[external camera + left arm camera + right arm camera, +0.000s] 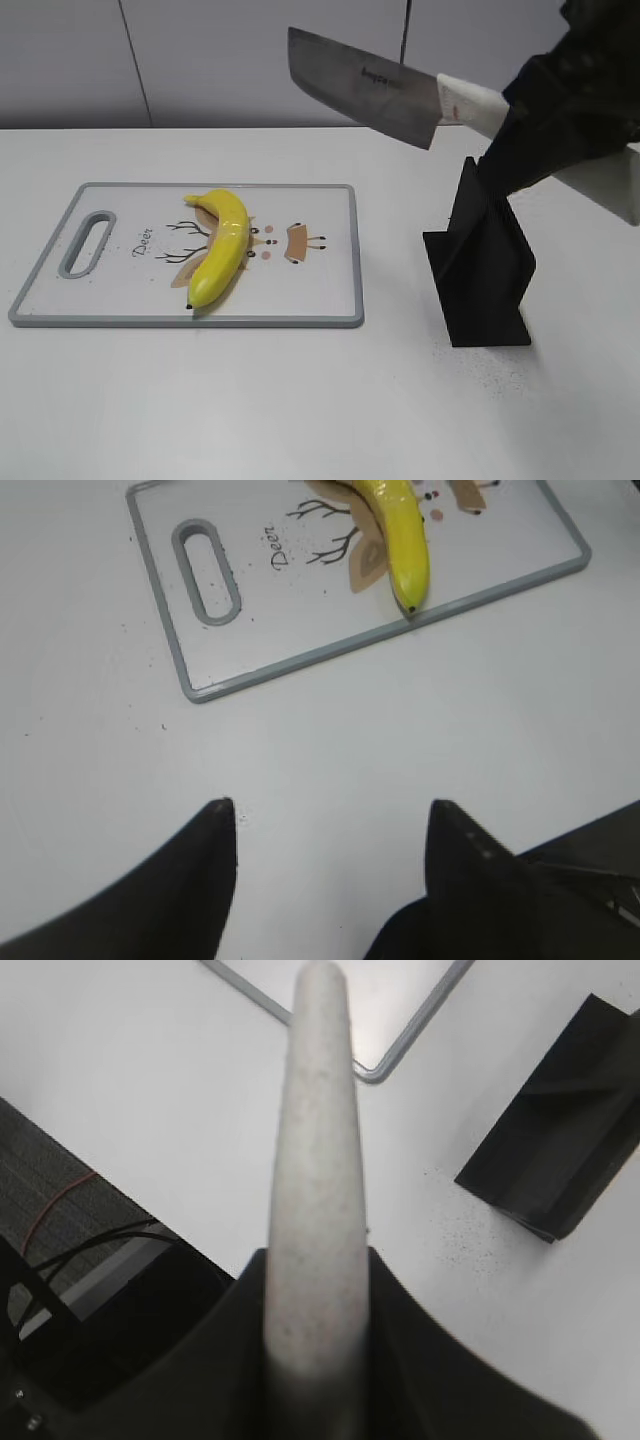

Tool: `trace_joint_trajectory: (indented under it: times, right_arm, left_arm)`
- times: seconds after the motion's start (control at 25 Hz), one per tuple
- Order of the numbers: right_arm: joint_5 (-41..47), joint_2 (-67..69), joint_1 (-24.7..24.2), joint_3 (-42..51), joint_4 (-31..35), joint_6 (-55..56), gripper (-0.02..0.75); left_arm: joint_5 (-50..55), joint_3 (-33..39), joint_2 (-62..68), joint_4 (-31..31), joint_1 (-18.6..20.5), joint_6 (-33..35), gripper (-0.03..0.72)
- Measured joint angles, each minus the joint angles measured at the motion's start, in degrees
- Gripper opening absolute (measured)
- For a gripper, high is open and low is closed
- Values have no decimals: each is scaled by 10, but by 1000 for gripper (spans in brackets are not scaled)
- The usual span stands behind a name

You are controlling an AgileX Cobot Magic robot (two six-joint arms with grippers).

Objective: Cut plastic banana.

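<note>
A yellow plastic banana [221,249] lies whole on a white cutting board [320,300] with a grey rim and a deer drawing; it also shows in the left wrist view [398,535] on the board [300,610]. My right gripper [510,115] is shut on the white handle of a cleaver [365,85], held high in the air to the right of the board, blade pointing left. The handle [315,1160] fills the right wrist view between the fingers [315,1280]. My left gripper [330,815] is open and empty over bare table in front of the board.
A black knife stand [482,265] stands on the white table right of the board, below the cleaver; it also shows in the right wrist view [560,1150]. The table's front edge and cables show at lower left of the right wrist view.
</note>
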Motion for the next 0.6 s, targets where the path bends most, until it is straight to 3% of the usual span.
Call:
trace_joint_trajectory:
  times: [0.28, 0.6]
  right_arm:
    - [-37, -48, 0, 47, -29, 76, 183]
    - [-53, -102, 0, 101, -116, 194, 183]
  left_arm:
    - [-17, 93, -165, -30, 0, -1, 577]
    - [-22, 120, -282, -29, 2, -1, 569]
